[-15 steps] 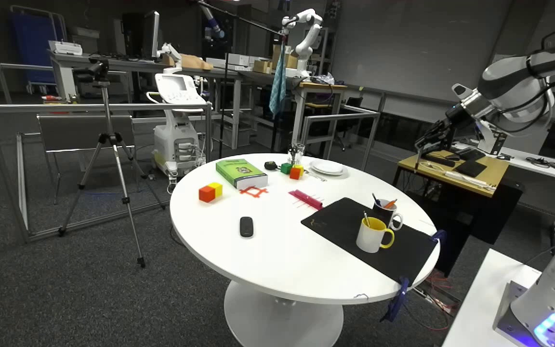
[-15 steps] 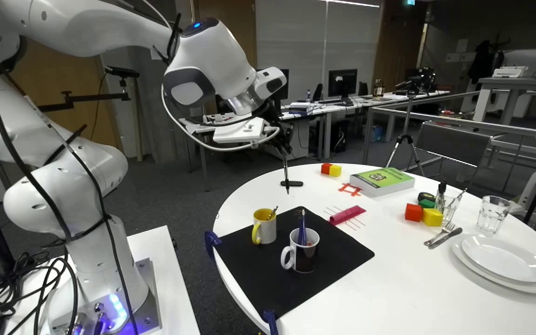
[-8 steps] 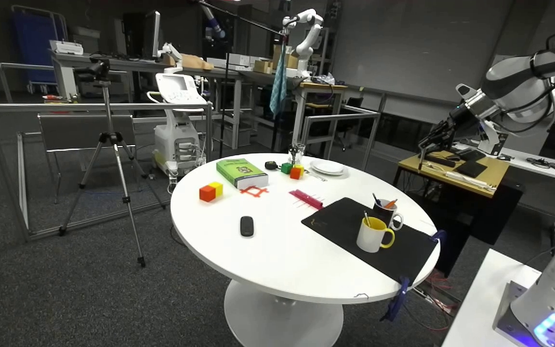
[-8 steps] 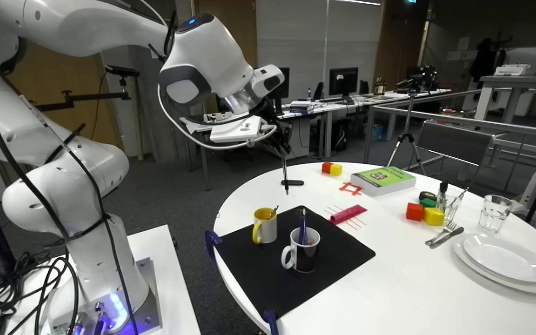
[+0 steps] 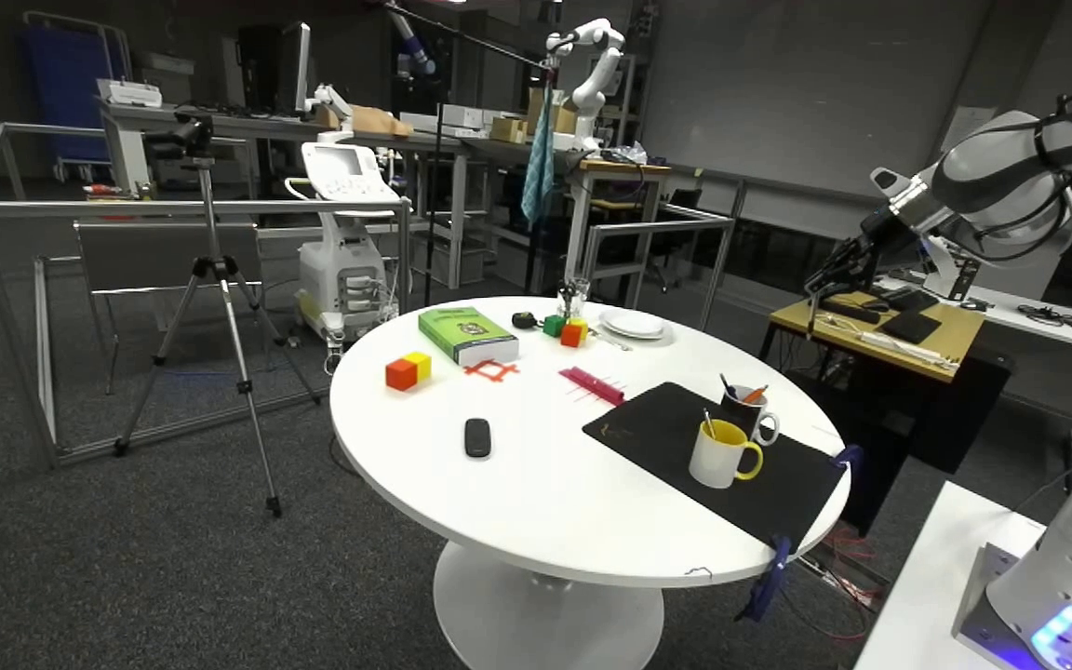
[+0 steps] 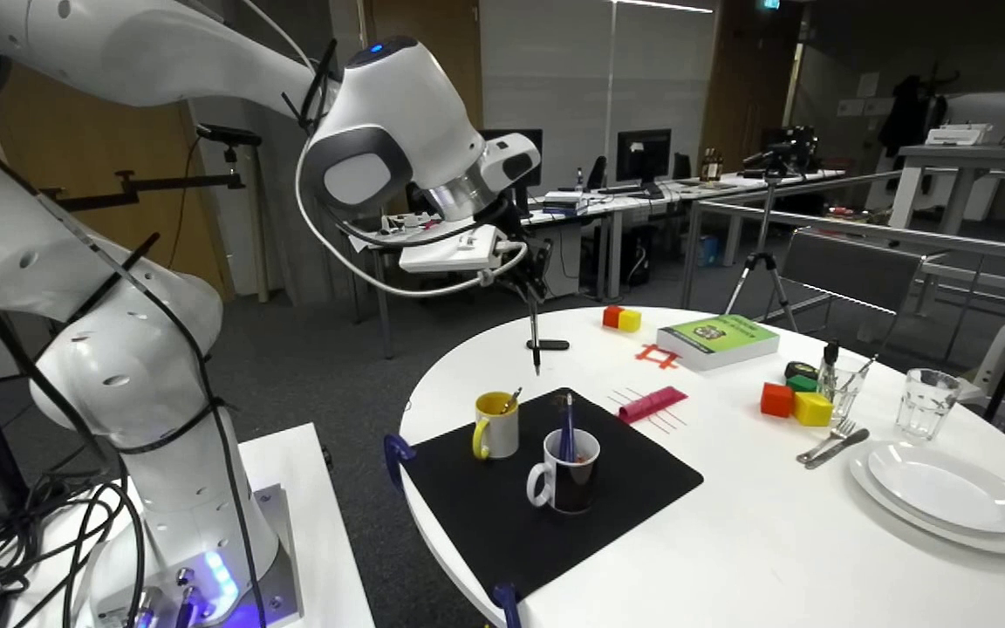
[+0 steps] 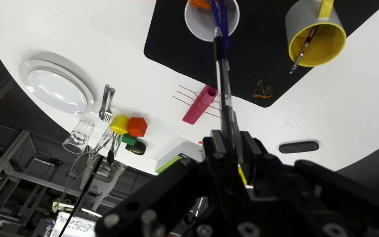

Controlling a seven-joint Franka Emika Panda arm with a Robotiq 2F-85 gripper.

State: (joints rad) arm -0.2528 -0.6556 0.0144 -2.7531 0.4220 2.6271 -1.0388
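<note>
In an exterior view, the hand is nearly fully closed, its narrow gap filled by a pen, held almost upright, dark end down, well clear of the round white surface. On the near left of the surface lies a black mat carrying a yellow-lined mug and, nearer and to its right, a dark mug with a white handle; slim implements stand in both. In an exterior view, hand and pen hang at the right; a black oblong object rests at the left of the surface, a green book farther back. In the wrist view, the pen passes between the finger pads; its free end lines up with the dark mug's mouth, apart from it.
</note>
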